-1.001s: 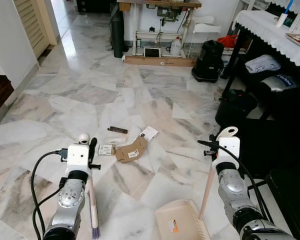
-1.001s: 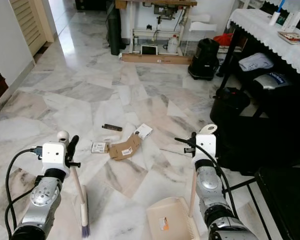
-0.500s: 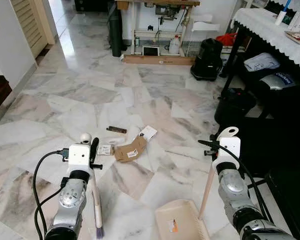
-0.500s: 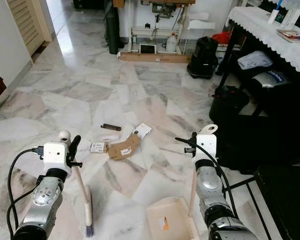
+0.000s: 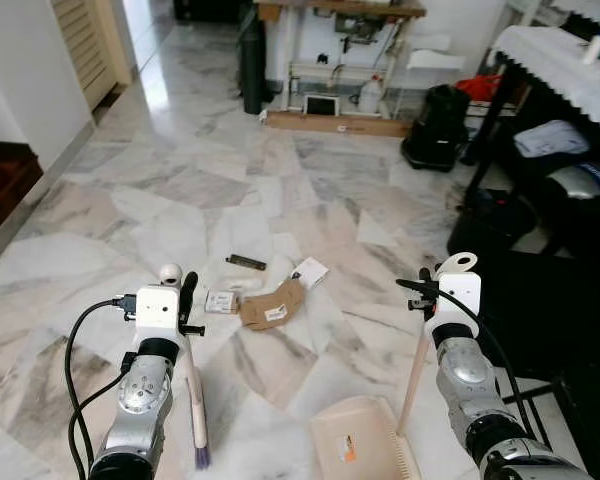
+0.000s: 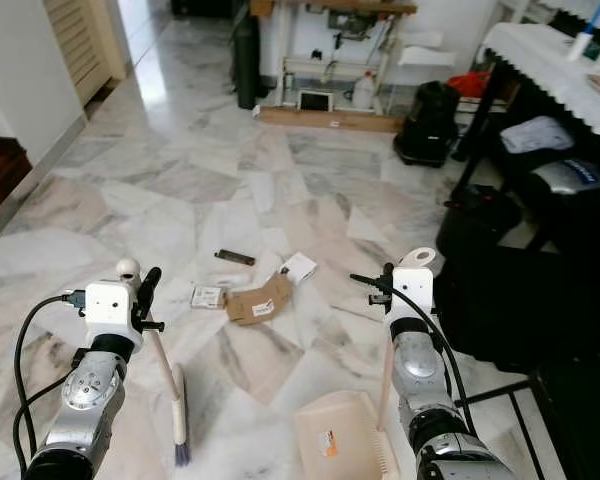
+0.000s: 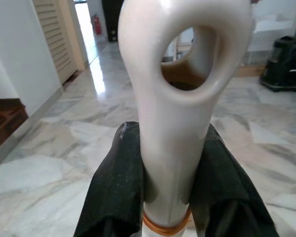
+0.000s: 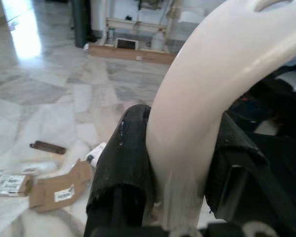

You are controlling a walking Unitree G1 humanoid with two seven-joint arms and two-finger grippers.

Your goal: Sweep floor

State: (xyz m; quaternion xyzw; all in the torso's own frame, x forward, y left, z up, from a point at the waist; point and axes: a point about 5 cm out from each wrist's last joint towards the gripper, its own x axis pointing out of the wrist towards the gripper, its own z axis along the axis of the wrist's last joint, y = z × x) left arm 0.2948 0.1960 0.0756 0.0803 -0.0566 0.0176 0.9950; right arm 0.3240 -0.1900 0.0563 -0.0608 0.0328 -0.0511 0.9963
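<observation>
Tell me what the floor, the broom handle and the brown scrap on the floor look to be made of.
Floor: polished marble slabs by the look, grey-veined and reflecting light.
Broom handle: glossy cream plastic, probably, moulded with a hanging hole, clamped in the left pincer.
Brown scrap: matte cardboard with a white label.

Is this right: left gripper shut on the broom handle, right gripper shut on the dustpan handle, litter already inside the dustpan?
Not quite. The litter is not in the dustpan: the cardboard scrap and small packets lie on the marble floor ahead, as the left eye view shows. The rest holds: left gripper shut on the broom handle, right gripper shut on the dustpan handle.
</observation>
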